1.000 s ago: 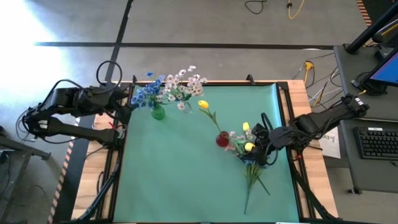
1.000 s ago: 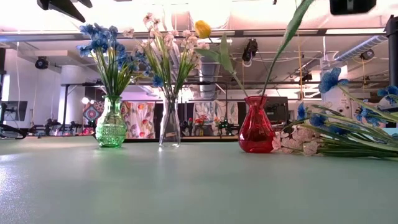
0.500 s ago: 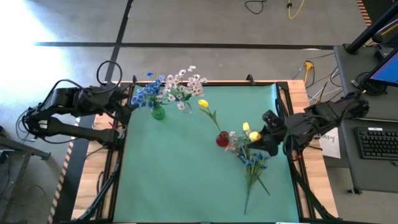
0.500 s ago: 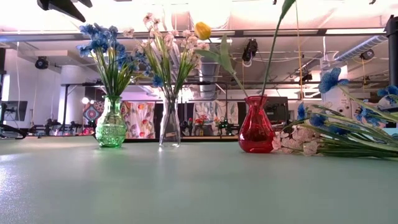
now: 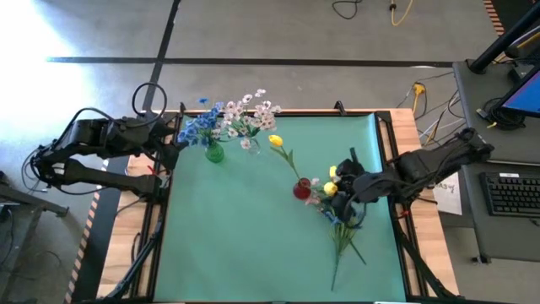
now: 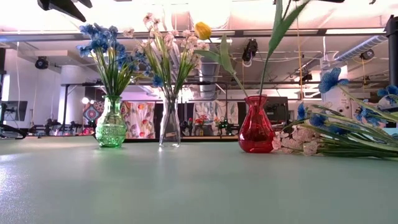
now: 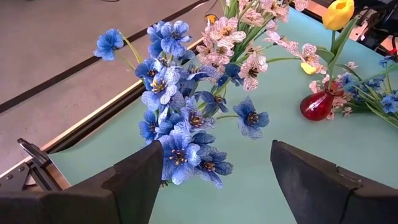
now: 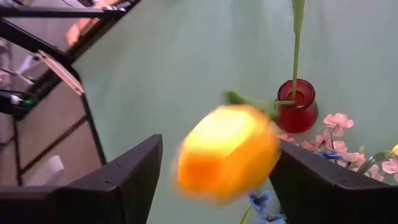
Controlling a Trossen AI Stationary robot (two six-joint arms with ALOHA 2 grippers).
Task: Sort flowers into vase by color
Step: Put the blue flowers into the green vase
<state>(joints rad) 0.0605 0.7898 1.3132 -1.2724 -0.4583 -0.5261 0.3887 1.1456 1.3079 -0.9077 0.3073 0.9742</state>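
A green vase holds blue flowers, and a clear vase holds pink-white sprays. The red vase holds one yellow tulip and a second stem that rises out of the low view. My right gripper hovers right of the red vase, open, with a blurred yellow blossom between its fingers. My left gripper waits open at the table's left edge, just short of the blue flowers. Loose blue, pink-white and yellow flowers lie on the mat. My right gripper stands with its fingers on either side of the yellow blossom. Whether a finger touches it I cannot tell, because the blossom is blurred and overlaps one finger. The tulip's green stem runs toward the red vase's mouth.
The green mat has free room at its near left. The three vases stand along the far half. Beyond the table's right edge are a keyboard and cables.
My right gripper has risen and rolled. It went first toward the far edge, then back toward the red vase, and the yellow blossom went with it. The second stem in the red vase has tipped from leaning right to nearly upright.
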